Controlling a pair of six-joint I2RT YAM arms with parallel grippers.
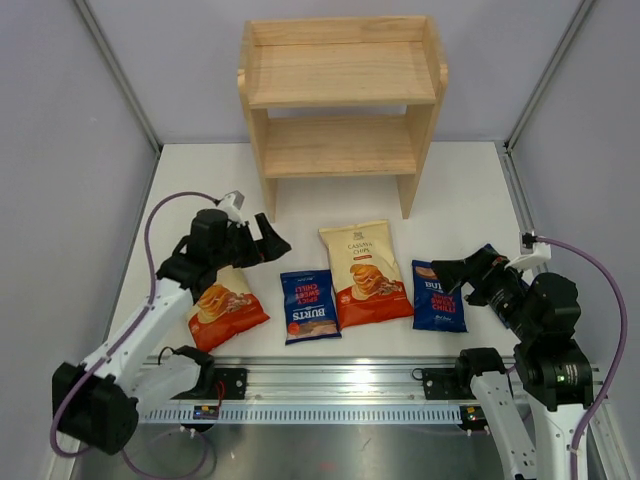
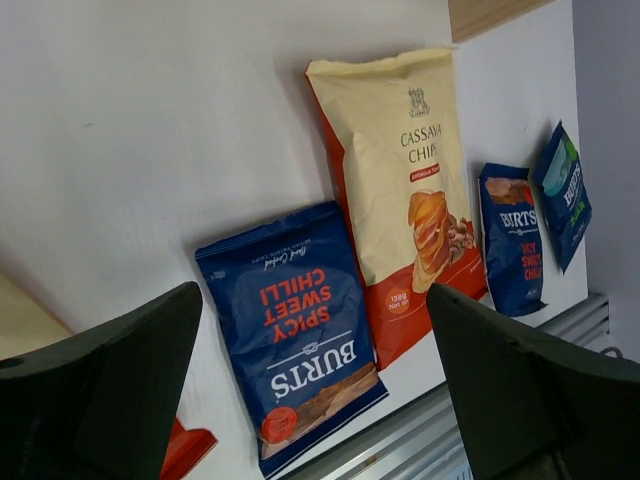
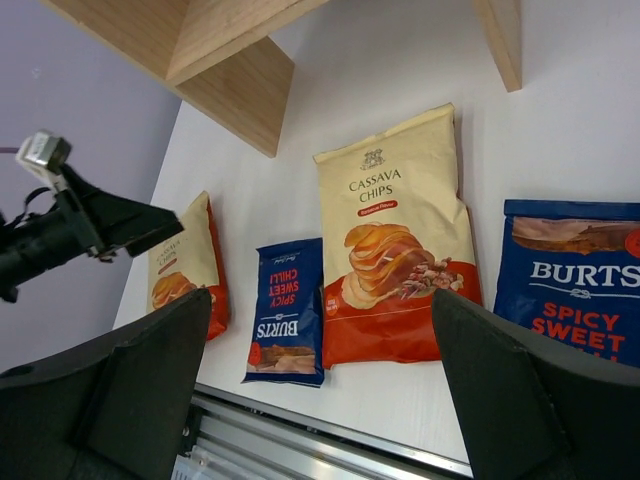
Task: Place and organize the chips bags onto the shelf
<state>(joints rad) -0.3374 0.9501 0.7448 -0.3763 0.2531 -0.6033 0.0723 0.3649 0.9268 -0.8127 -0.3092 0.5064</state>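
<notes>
chips bags lie in a row across the bench, long axes toward the shelf at top centre; left gripper, wide open, empty, hangs nearest the left-end bag, right gripper likewise nearest the second bag from the right end.

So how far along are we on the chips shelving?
Done: nothing; both tiers of the shelf are bare. In hand: nothing; left gripper and right gripper hang open and empty above the table. Left: all five bags, the left cassava bag, centre cassava bag, left Burts bag, right Burts bag and green-lettered Burts bag.
</notes>
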